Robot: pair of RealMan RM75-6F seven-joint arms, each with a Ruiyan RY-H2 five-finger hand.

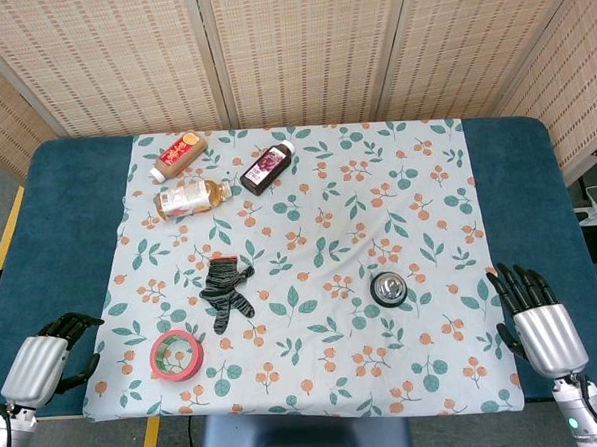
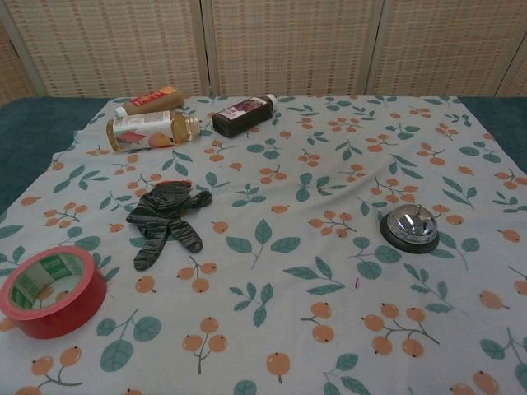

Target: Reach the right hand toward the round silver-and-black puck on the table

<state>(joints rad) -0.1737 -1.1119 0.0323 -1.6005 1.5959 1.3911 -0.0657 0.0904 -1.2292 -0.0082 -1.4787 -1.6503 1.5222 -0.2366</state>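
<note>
Red tape roll (image 2: pixel 51 290) foreground; my right hand (image 1: pixel 536 321), fingers (image 1: pixel 512 284) spread and empty, should sweep left, staying low, toward the round silver-and-black puck (image 1: pixel 388 290) on the bench (image 1: pixel 77 195).

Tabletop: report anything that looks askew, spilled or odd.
Nothing is spilled or damaged. All three bottles lie on their sides near the back edge, a crumpled striped glove sits mid-cloth, and the tablecloth shows a few wrinkles. The puck sits flat.

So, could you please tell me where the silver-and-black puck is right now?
In the head view, the puck sits on the floral cloth, right of centre, between the dark glove and the right hand.
</note>
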